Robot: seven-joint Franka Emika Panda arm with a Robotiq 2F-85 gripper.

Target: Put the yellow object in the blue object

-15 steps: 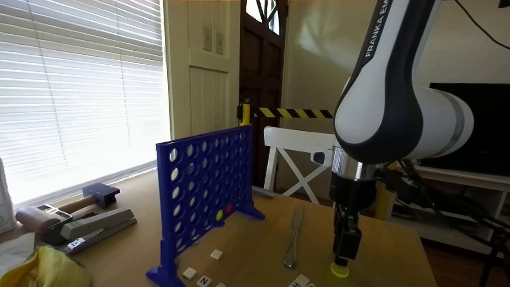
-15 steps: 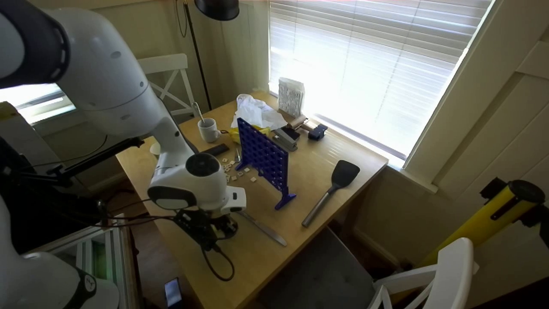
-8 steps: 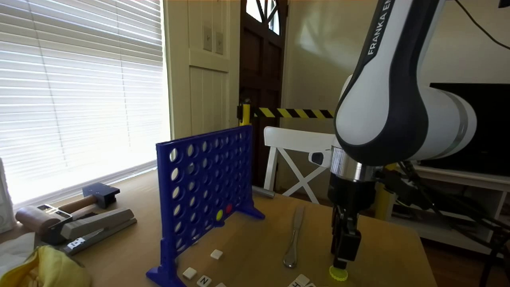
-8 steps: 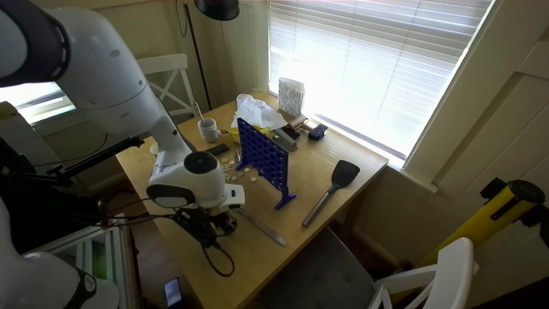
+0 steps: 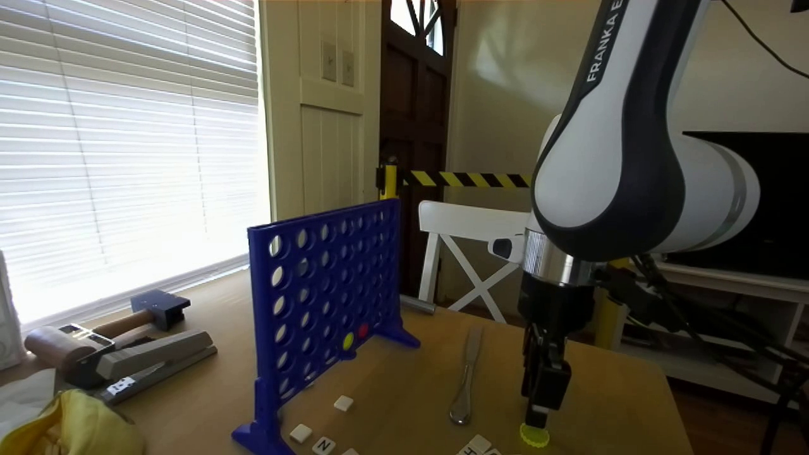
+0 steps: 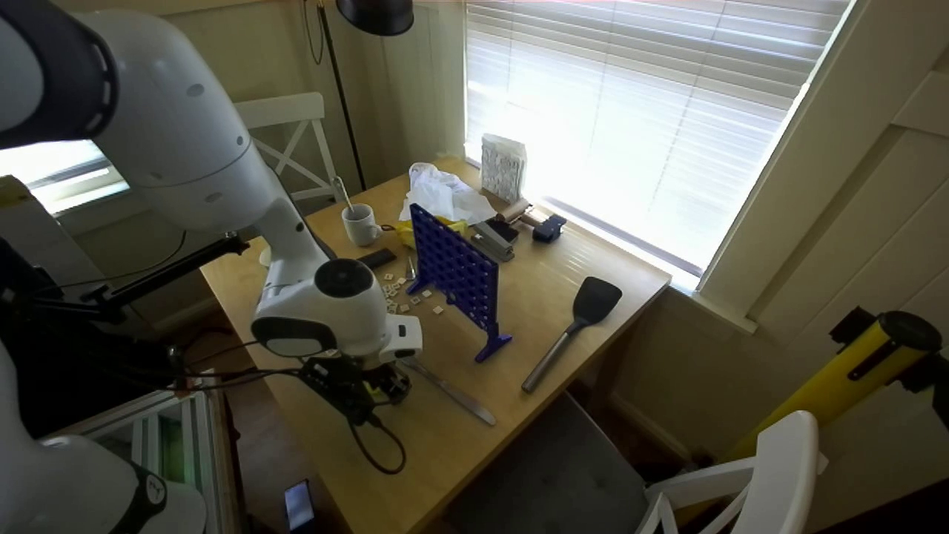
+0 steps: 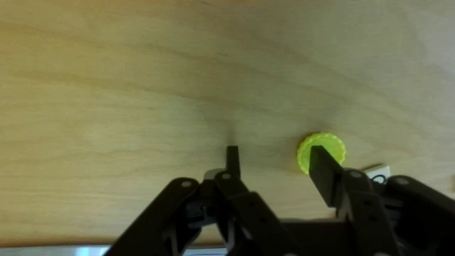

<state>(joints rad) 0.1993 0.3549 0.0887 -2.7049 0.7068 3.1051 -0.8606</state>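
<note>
Gripper [image 7: 275, 156] wide, yel disc [image 7: 329, 143] on tbl [image 7: 142, 124] under 1 fingertip [image 7: 322, 170], blue grid [image 5: 335, 297] upright

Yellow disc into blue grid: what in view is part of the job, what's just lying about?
Job: loose yellow disc, upright blue grid, open claw.
Lying about: knife, spatula, stapler, letter tiles, white mug.

The gripper [image 7: 275, 153] has its fingers spread over the wooden table [image 7: 142, 124]. Its right fingertip hides the near part of the yellow disc [image 7: 321, 140]; whether they touch is hard to say. A white tile [image 7: 378, 172] lies right of the disc, partly hidden.
</note>
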